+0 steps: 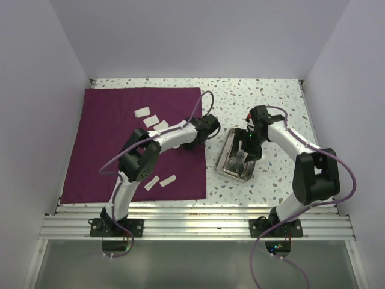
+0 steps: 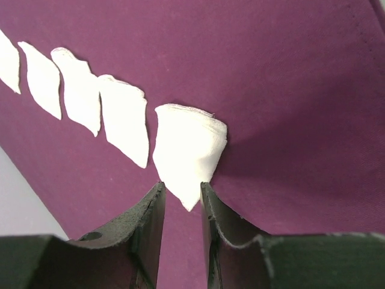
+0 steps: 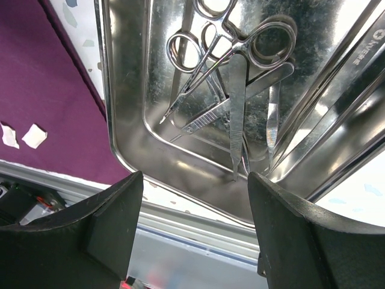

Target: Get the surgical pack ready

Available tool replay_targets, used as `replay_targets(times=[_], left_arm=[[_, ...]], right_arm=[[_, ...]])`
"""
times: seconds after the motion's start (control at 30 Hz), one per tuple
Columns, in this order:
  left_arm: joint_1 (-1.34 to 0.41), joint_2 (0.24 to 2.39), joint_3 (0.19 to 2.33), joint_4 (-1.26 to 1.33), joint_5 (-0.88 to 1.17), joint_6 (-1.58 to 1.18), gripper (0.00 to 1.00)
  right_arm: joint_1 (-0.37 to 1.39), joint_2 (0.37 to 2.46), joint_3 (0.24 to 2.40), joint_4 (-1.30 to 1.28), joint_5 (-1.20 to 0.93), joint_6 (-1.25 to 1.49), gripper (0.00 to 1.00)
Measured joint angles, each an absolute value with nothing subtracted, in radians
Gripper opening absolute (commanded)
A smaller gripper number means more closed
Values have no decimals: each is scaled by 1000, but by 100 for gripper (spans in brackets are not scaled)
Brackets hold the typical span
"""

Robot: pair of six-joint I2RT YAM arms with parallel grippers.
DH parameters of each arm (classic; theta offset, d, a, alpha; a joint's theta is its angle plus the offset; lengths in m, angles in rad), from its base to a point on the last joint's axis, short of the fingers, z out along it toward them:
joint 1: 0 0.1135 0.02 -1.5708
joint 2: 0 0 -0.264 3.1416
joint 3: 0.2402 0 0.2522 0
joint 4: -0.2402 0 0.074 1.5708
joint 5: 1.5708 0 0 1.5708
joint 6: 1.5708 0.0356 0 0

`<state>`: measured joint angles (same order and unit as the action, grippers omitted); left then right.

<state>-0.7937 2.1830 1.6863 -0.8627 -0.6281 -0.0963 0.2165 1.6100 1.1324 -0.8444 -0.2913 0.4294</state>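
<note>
Left wrist view: left jaws released, a gauze pad tip between them on the maroon cloth; right jaws spread empty above the steel tray.

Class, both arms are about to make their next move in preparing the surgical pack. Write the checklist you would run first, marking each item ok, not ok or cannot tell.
1. The maroon cloth lies spread flat: ok.
2. The gauze pads lie on the cloth: ok.
3. The left fingers are apart, with the nearest pad showing its corner at their gap, not pinched: ok.
4. The right fingers are wide open, holding nothing: ok.
5. The scissors and tweezers are inside the tray: ok.
6. The tray is on the cloth: not ok, it sits on the bare table beside it.
</note>
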Motion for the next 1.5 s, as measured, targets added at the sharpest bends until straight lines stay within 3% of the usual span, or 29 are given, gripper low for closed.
replay_targets(times=[1.13,1.33,1.5], left_arm=[[-797,2199,1638,-824,-618,-86,32],[-785,2211,1638,-801,-640,-82,21],[-775,2212,1638,-793,-642,-74,0]], right_arm=[[216,1610,1121,-843,-306,430,75],[216,1611,1121,-844,-306,430,75],[216,1611,1122,-845,-306,429,75]])
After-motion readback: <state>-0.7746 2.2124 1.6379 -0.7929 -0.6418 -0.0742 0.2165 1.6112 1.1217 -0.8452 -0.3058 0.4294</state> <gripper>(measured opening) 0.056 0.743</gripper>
